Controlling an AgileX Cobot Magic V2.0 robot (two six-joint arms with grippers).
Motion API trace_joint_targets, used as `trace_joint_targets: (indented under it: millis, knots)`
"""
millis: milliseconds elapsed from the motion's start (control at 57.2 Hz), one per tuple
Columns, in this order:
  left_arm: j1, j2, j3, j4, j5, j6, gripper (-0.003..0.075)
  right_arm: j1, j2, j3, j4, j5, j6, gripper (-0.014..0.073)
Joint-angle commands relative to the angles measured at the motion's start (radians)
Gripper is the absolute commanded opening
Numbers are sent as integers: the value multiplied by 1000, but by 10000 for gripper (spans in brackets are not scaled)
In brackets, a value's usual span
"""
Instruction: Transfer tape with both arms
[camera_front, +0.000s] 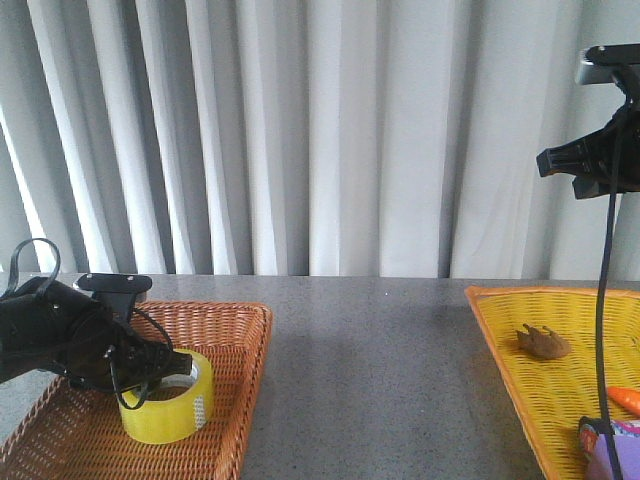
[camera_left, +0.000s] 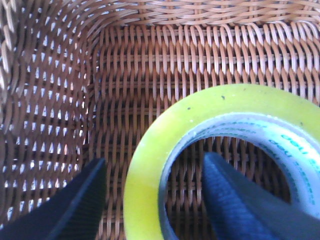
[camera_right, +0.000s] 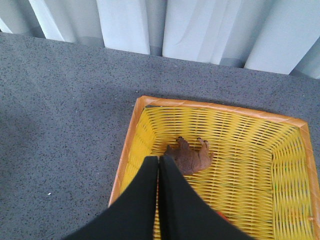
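The left arm (camera_front: 50, 335) is reaching low into the brown basket (camera_front: 240, 350). Its left end effector (camera_left: 155, 200) is spread wide, one finger sitting inside the tape (camera_front: 168, 398), one outside. The right end effector (camera_right: 158, 165) is hanging high, pinched closed, holding nothing.

Green print runs round the white core of the tape (camera_left: 235, 125), reading "deli" in one spot.

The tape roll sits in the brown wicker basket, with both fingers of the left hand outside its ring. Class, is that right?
Not quite. The left wrist view shows one finger inside the tape roll and one outside, straddling its wall. It does sit in the brown wicker basket.
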Motion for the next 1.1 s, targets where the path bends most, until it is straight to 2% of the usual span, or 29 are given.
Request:
trace_joint_targets:
  millis: [0, 122, 262, 420, 594, 804, 1084]
  knots:
    - [-1, -79, -34, 0, -45, -14, 452, -5, -47, -24, 0, -54, -5, -8]
    - [-5, -125, -88, -1, -54, -14, 439, -5, -47, -24, 0, -53, -5, -8]
    - [-18, -221, -161, -18, -58, 1, 370, -5, -47, -24, 0, -54, -5, -8]
    - [-37, -377, -181, -18, -116, 22, 207, -5, -47, -24, 0, -53, -5, -8]
    - [-39, -501, -181, -16, -142, 70, -8, -5, -47, -24, 0, -53, -5, -8]
    - [-39, -549, -181, -16, -138, 65, -7, -5, -47, -24, 0, -53, -5, -8]
    - [-39, -554, -181, -16, -54, 65, -7, -5, -47, -24, 0, -54, -5, -8]
